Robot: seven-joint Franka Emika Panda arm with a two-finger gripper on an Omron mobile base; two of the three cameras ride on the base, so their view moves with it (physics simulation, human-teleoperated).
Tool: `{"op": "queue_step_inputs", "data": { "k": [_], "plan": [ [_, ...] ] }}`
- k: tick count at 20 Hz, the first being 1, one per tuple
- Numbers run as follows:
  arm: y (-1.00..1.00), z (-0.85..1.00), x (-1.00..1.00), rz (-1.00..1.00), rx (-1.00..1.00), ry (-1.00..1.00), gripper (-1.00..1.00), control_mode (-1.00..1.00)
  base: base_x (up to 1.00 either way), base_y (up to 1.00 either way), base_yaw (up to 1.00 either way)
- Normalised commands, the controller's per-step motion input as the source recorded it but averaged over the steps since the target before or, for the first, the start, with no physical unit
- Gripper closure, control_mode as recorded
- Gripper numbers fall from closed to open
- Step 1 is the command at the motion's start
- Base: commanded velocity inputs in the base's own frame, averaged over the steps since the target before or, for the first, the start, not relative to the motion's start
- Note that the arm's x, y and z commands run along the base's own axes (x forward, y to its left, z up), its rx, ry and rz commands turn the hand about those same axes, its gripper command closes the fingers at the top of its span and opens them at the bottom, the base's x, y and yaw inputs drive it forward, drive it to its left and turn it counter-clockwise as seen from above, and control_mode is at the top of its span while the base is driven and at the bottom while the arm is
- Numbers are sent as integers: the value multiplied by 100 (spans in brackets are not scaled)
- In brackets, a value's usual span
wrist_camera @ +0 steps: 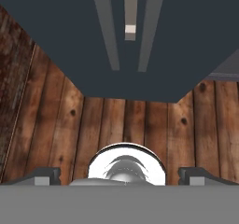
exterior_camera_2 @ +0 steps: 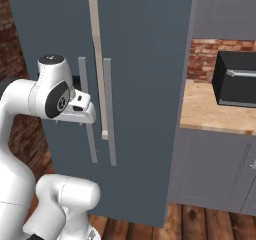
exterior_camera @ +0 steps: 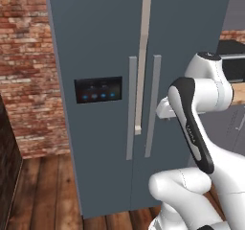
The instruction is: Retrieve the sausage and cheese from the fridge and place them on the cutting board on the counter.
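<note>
The fridge (exterior_camera: pixel 100 42) is seen standing shut on the plank floor (wrist_camera: pixel 116 125) against a brick wall (exterior_camera: pixel 28 56), its two long handles (exterior_camera: pixel 131 107) side by side beneath a pale strip along the door seam. To its right, the surface (exterior_camera_2: pixel 210 111) is shown carrying a black appliance (exterior_camera_2: pixel 235 79). The tool (wrist_camera: pixel 119 175) is held wide apart and empty, pointed down at the floor before the fridge.

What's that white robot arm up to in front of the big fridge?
The white arm is parked facing the slate-grey fridge, whose two doors are both shut. Its gripper is open, holds nothing and points down at the wooden floor before the fridge. It hasn't touched the door handles yet. To the right is the counter with a black appliance on it.
</note>
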Motion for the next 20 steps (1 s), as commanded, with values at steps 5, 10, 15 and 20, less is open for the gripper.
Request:
{"op": "queue_step_inputs", "data": {
  "k": [5, 10, 15, 20],
  "plan": [
    [0, 0, 0, 0, 0, 0, -100, 100, 0, 0, 0],
    [0, 0, 0, 0, 0, 0, -100, -100, 0, 0, 0],
    [0, 0, 0, 0, 0, 0, -100, -100, 0, 0, 0],
    [-1, 0, -6, 0, 0, 0, -100, -100, 0, 0, 0]
  ]
}}
